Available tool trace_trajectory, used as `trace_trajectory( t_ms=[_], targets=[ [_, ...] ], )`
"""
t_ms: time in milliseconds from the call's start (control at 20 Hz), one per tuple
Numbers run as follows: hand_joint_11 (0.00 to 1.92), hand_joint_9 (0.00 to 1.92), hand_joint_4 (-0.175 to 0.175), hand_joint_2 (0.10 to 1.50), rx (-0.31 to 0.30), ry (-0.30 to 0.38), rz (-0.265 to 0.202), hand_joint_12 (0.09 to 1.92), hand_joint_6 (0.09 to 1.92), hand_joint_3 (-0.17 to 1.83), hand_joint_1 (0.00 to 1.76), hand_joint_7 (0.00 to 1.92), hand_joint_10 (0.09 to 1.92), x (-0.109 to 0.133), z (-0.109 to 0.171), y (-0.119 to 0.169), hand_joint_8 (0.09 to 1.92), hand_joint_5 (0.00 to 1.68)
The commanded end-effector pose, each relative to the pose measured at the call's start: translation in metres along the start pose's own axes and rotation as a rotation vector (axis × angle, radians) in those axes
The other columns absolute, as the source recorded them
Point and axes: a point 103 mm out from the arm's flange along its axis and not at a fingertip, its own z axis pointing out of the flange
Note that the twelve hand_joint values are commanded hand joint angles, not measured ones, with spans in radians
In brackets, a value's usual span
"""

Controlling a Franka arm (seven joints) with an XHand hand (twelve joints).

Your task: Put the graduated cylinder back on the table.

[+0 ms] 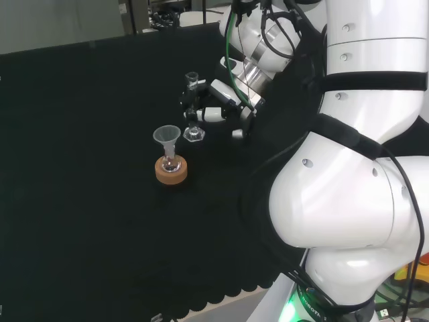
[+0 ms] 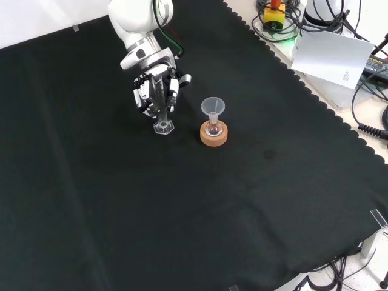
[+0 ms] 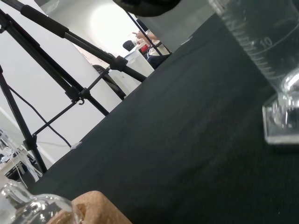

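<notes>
The hand [image 2: 155, 91] is curling its fingers round the cylinder [image 2: 161, 109], pinching the clear tube between black and white fingers in the front view. The cylinder is standing upright with its hexagonal foot [image 2: 163, 128] sitting on the black cloth of the table [image 2: 121, 212]; whether the foot is fully down or just above the cloth is hard to tell. In the head view the hand [image 1: 214, 104] is gripping the cylinder [image 1: 193, 111] from the right, with the foot [image 1: 194, 134] showing below the fingers.

Just beside it, to the right in the front view, a cork ring [image 2: 214, 136] is carrying a small flask [image 2: 213, 128] with a funnel [image 2: 213, 108] set in its neck. The cylinder and the ring are near one another but apart.

In the wrist view the cylinder [image 3: 261, 42] is looming close, its printed scale visible, and the foot [image 3: 282, 123] is resting at cloth level, with the cork ring [image 3: 88, 210] at the picture's edge.
</notes>
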Motion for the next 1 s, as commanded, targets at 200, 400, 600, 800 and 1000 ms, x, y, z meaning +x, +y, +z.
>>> trace_trajectory(
  t_ms=[200,400,600,800,1000],
  targets=[
    [0.85,1.23,0.002,1.05,0.028,0.002,0.019,1.07,0.72,-0.06,1.04,0.81,0.09,0.0,-0.002,0.001,0.58,0.87],
    [0.8,1.2,-0.015,1.05,0.055,-0.002,0.035,1.09,0.68,-0.12,1.02,0.78,0.09,-0.002,-0.001,0.003,0.58,0.82],
    [0.75,1.15,-0.019,1.07,0.066,0.0,0.052,1.13,0.67,-0.17,1.0,0.74,0.09,-0.004,-0.002,0.005,0.58,0.79],
    [0.71,1.12,-0.023,1.07,0.061,0.018,0.073,1.16,0.67,-0.17,0.98,0.72,0.09,-0.009,-0.005,0.006,0.59,0.75],
    [0.65,1.1,-0.032,1.06,0.067,0.022,0.074,1.19,0.66,-0.17,0.95,0.68,0.09,-0.01,-0.005,0.007,0.59,0.69]
  ],
)
